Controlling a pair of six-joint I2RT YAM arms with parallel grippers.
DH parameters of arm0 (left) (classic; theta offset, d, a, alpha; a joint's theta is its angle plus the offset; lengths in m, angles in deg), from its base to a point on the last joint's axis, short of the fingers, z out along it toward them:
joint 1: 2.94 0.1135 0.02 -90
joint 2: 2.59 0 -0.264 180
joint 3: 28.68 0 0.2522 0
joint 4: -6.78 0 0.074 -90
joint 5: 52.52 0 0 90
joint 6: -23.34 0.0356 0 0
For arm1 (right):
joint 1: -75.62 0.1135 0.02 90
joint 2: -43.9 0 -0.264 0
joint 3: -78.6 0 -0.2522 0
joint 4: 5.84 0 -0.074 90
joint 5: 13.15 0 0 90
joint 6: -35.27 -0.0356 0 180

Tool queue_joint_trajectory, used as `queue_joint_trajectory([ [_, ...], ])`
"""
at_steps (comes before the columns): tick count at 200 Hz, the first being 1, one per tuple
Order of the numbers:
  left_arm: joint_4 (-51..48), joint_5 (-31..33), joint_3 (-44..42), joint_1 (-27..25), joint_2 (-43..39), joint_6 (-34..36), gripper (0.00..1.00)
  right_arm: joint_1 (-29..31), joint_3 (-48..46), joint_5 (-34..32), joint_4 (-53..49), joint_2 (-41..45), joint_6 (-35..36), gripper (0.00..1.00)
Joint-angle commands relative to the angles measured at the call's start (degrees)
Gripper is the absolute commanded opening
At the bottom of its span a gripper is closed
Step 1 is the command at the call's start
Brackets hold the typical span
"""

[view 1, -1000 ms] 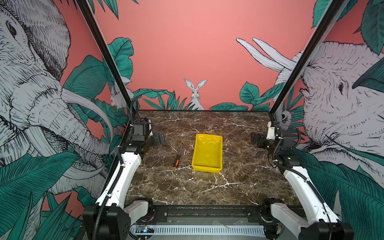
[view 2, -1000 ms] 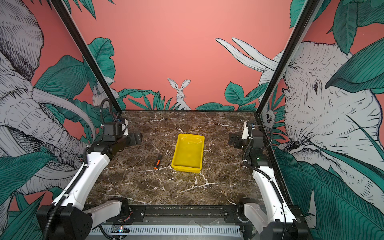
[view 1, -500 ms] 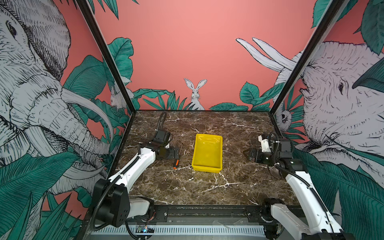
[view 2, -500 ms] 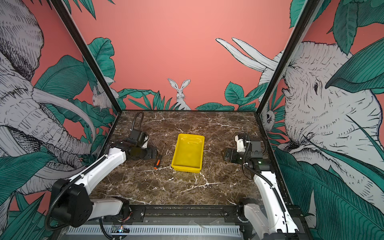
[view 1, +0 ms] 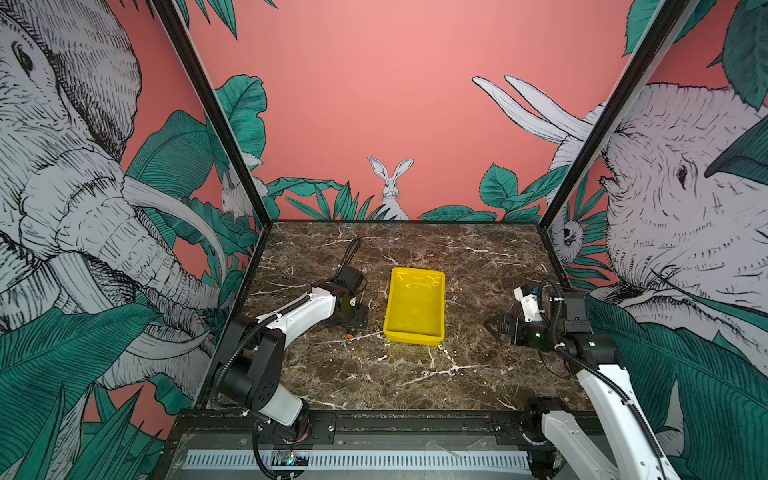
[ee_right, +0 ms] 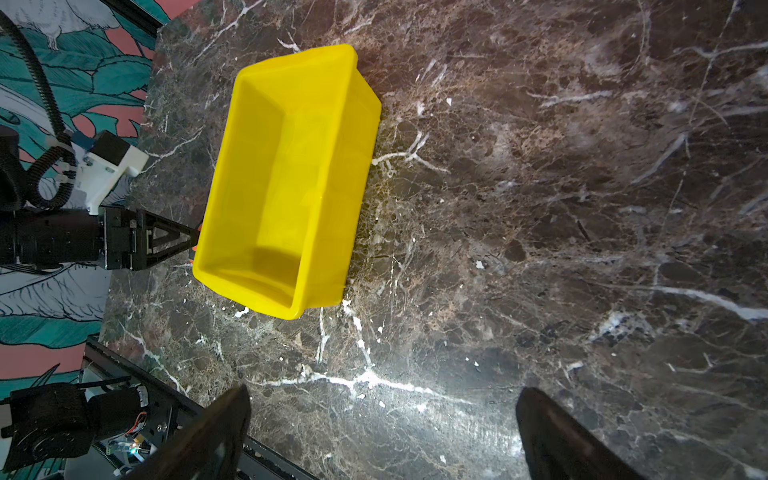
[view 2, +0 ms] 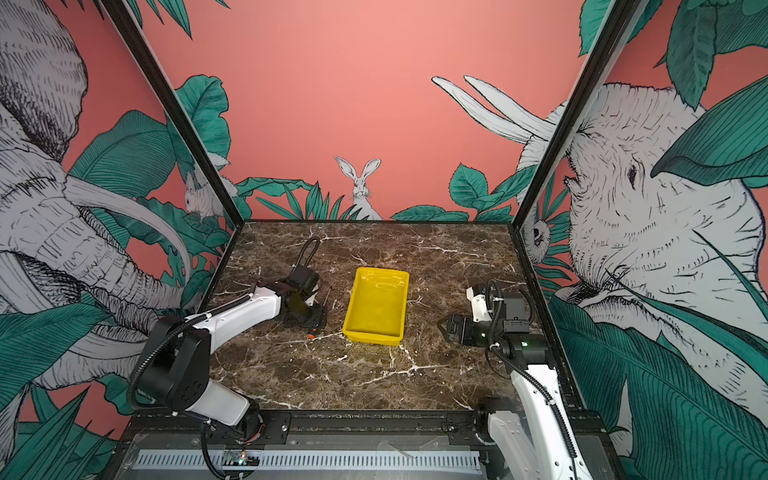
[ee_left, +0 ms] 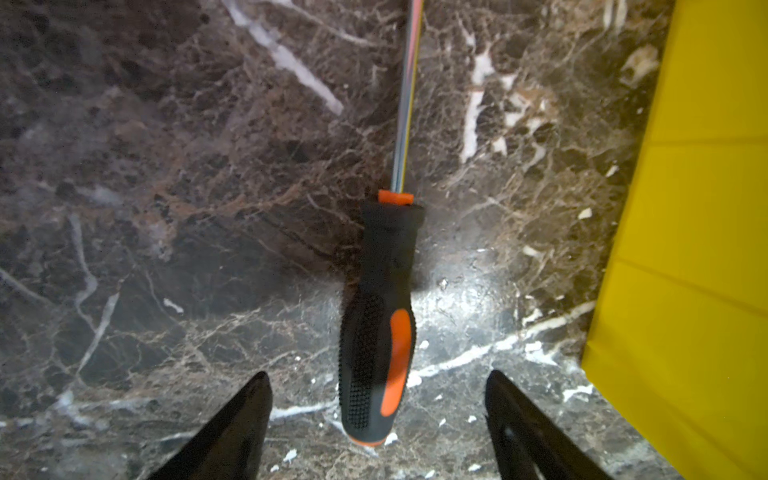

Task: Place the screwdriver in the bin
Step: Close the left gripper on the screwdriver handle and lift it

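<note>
The screwdriver (ee_left: 378,332) lies flat on the marble table, orange-and-black handle toward the front, thin shaft pointing back. In both top views only its orange end (view 1: 350,335) (view 2: 311,336) shows under my left gripper (view 1: 351,322) (view 2: 311,322). My left gripper (ee_left: 377,373) is open and straddles the handle's butt end, with a gap on each side. The empty yellow bin (view 1: 415,307) (view 2: 376,307) (ee_left: 698,249) (ee_right: 286,178) stands just right of the screwdriver. My right gripper (view 1: 492,330) (view 2: 444,328) (ee_right: 384,387) is open, holds nothing, and hovers right of the bin.
Mural walls with black corner posts (view 1: 216,124) (view 1: 590,137) close in the table on the left, back and right. A black rail (view 1: 374,419) runs along the front edge. Bare marble (view 1: 395,374) stretches in front of the bin.
My left arm swung in from the left wall and came down over the screwdriver's handle, its jaws narrowing. My right arm moved down and toward the front.
</note>
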Motion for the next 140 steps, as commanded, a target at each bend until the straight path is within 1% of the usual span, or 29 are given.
queue_joint_trajectory([
  [1,1.9,1.7,-0.4,-0.5,0.7,-1.2,0.75,0.1,-0.4,1.1,0.5,-0.4,-0.2,0.99],
  [33,3.4,3.5,-0.7,-0.6,2.3,-1.2,0.67,0.1,-0.7,1.1,0.8,-0.1,-0.3,0.99],
  [60,4.0,4.7,-0.4,-0.6,4.2,-0.8,0.64,0.1,-0.7,0.6,0.8,0.0,-0.4,0.99],
  [74,4.3,5.1,-0.1,-0.6,5.1,-0.5,0.61,0.1,-0.7,0.2,0.7,0.1,-0.5,0.99],
  [87,4.6,5.0,0.3,-0.6,6.2,-0.1,0.58,0.1,-0.7,0.2,0.7,0.3,-0.5,0.99],
  [115,4.7,4.0,1.5,-0.6,8.4,0.9,0.56,0.1,-0.9,-0.6,0.9,1.1,-0.8,0.99],
  [140,4.5,4.0,1.9,-0.7,8.4,1.0,0.51,0.1,-1.2,-1.5,1.0,1.8,-1.2,0.99],
])
